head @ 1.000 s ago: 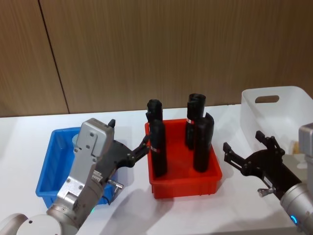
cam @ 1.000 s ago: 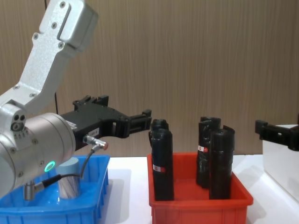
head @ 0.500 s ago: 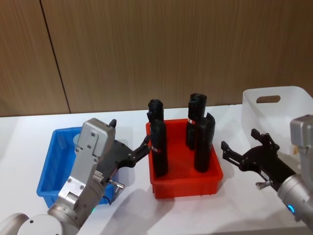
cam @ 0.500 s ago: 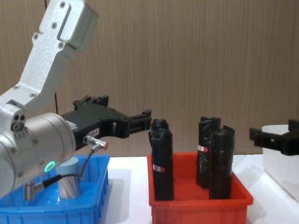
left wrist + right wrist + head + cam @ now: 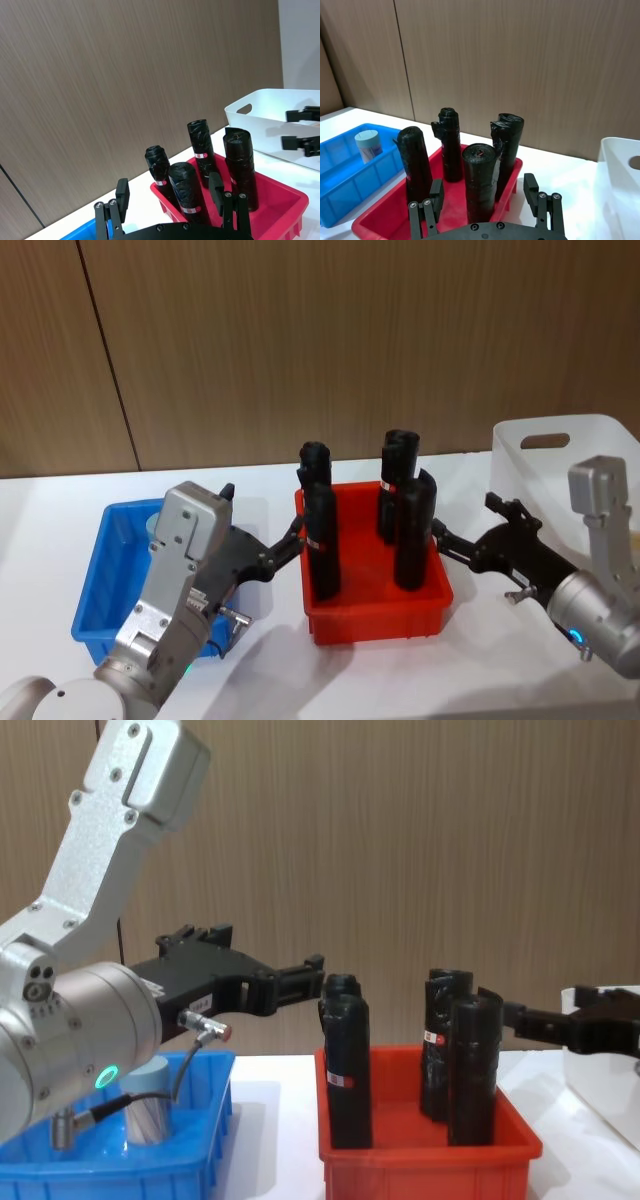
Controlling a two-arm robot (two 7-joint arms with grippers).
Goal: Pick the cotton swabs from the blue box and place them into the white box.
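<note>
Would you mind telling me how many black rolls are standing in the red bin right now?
4, all upright in the red bin: front left, back left, back right and front right. None looks hidden behind them.

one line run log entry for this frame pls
left gripper: open, over blue box | right gripper: open, beside red bin | cotton swabs tub: in blue box

Three bins in a row on bench [image 5: 40,530]: blue box [image 5: 95,585] left, red bin [image 5: 375,605] middle holding four upright rolls [image 5: 322,550], white box [image 5: 600,455] right. One cotton swabs [image 5: 368,145] tub in blue box.
</note>
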